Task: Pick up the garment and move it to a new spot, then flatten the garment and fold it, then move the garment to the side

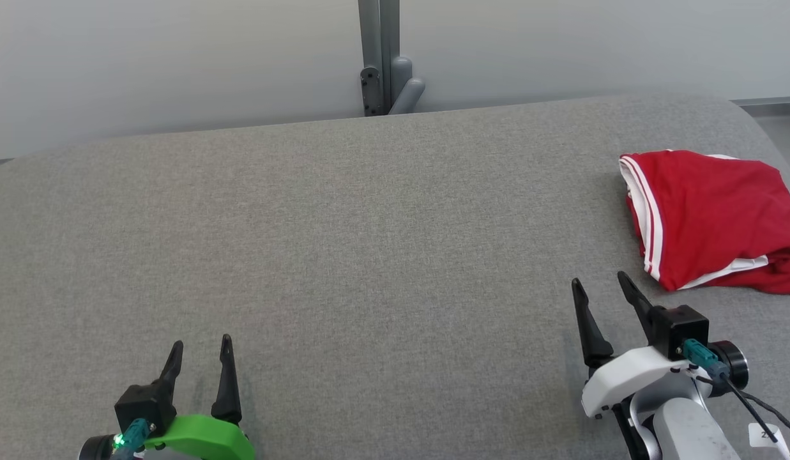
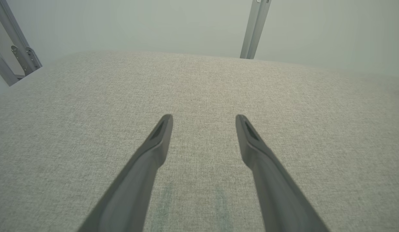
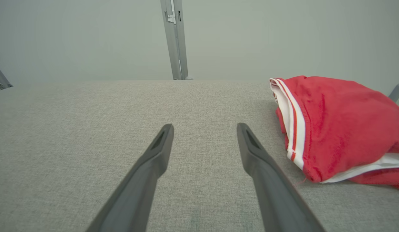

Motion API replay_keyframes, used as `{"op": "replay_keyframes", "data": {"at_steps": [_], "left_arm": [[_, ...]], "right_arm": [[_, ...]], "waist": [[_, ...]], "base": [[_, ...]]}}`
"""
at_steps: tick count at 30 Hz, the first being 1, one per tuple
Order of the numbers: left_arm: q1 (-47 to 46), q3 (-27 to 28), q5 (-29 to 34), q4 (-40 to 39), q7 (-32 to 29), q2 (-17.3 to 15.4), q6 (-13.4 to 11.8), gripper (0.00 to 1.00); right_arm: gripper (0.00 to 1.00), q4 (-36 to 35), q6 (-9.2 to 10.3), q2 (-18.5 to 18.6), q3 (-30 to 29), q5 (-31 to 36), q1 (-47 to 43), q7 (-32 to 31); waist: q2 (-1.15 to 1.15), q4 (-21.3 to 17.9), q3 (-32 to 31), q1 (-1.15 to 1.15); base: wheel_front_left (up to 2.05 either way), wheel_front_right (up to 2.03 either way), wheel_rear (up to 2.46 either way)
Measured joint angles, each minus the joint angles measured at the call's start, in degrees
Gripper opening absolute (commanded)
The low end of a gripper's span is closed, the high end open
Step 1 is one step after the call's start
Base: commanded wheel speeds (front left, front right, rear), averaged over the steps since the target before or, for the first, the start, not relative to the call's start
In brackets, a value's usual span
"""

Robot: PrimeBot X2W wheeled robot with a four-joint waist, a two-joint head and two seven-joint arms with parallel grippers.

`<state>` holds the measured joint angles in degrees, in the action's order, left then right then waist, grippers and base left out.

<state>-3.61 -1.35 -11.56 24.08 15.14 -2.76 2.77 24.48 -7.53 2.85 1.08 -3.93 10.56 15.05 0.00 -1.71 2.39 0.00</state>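
The garment (image 1: 714,217) is red with white stripes and white trim, folded into a compact pile at the right edge of the grey fabric table (image 1: 343,243). My right gripper (image 1: 599,284) stands open just in front of and left of it, not touching; in the right wrist view the garment (image 3: 341,125) lies to the right of the open right gripper (image 3: 204,129). At the lower left, far from the garment, my left gripper (image 1: 200,345) is open with nothing in it, and in the left wrist view the left gripper (image 2: 204,119) hovers over bare cloth.
A grey metal post (image 1: 379,57) with a bracket rises behind the table's far edge against a pale wall. The table's rounded right corner lies just beyond the garment. Bare grey surface stretches across the left and middle.
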Motion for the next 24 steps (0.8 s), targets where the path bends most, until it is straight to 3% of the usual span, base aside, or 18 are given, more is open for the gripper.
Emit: {"op": "replay_keyframes", "data": {"at_steps": [24], "left_arm": [[0.96, -0.43, 0.01, 1.62, 0.00, 0.14, 0.01, 1.00]], "right_arm": [[1.00, 1.76, -0.01, -0.19, 1.34, -0.58, -1.91, -0.07]], "waist": [[0.00, -0.10, -0.09, 0.00]], "base": [[0.00, 0.00, 0.00]]}}
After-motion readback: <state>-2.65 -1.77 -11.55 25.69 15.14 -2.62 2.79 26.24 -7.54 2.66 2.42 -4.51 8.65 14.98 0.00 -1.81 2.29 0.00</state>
